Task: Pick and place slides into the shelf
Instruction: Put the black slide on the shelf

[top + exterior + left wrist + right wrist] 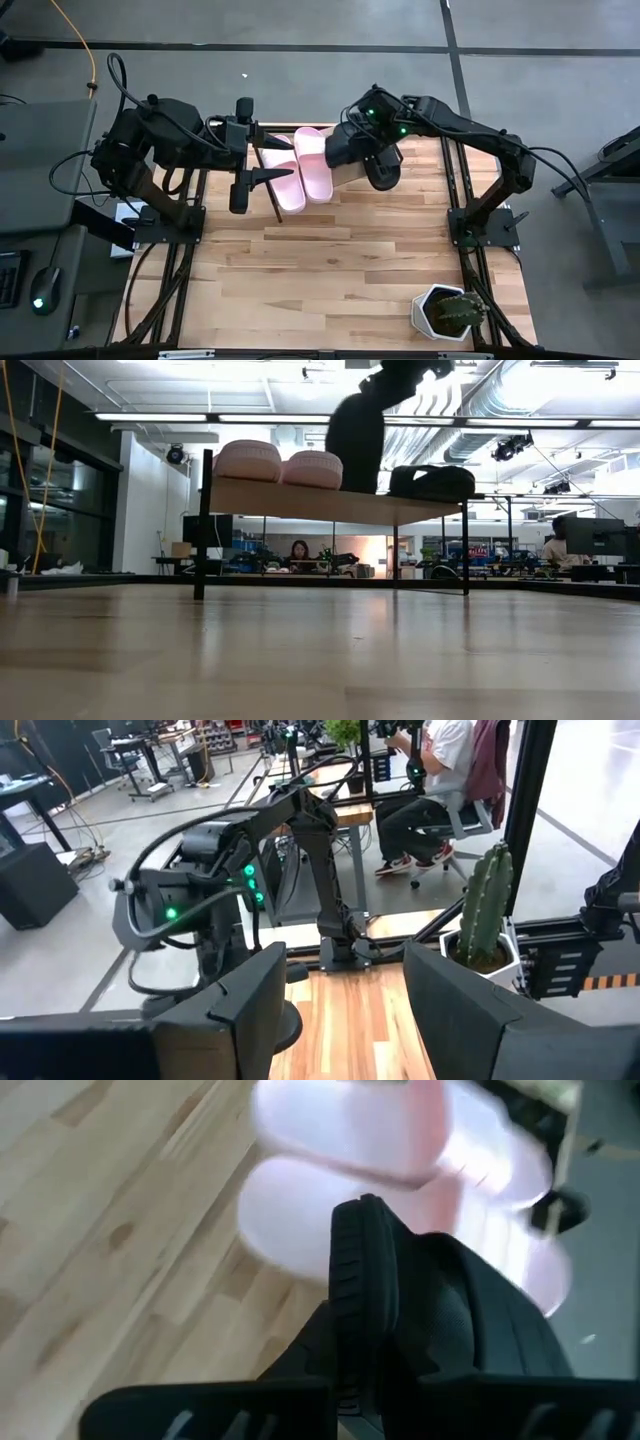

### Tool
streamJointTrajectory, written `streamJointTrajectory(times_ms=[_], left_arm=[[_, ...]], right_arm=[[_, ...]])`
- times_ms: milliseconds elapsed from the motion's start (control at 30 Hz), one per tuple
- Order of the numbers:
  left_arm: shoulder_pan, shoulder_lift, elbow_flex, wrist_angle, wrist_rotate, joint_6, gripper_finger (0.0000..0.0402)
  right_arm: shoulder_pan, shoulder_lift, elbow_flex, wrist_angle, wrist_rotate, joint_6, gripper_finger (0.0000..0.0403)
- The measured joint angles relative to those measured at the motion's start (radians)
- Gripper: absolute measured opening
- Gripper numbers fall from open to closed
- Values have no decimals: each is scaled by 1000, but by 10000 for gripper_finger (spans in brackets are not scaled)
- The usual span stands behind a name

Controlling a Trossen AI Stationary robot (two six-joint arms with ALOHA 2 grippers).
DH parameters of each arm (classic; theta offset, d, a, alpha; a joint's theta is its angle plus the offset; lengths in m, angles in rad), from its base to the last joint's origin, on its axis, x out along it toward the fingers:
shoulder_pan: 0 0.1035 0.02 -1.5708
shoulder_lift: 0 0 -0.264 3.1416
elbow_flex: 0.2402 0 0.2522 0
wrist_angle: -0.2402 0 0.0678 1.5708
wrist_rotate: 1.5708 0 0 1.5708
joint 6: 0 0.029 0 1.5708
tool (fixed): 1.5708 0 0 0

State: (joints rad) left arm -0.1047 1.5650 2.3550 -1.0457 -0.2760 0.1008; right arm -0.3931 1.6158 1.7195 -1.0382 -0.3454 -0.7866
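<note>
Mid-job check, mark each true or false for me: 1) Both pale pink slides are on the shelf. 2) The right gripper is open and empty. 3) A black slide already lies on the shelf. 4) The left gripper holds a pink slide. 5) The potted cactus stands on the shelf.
1) True: the two pale pink slides lie side by side on the slanted light-wood shelf.
2) False: the right gripper is shut on a black slide.
3) True: another black slide rests there.
4) False: the left gripper is open, empty.
5) False: the cactus in its white pot stands on the wooden tabletop.
</note>
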Motion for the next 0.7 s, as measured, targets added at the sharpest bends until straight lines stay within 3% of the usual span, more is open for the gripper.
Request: streamJointTrajectory(times_ms=[367, 700], left_arm=[[0, 0, 0, 4, 0, 8, 193], [0, 1, 0, 5, 0, 8, 193]], right_arm=[[1, 0, 0, -48, -6, 59, 5], [3, 50, 0, -39, -116, 117, 5]])
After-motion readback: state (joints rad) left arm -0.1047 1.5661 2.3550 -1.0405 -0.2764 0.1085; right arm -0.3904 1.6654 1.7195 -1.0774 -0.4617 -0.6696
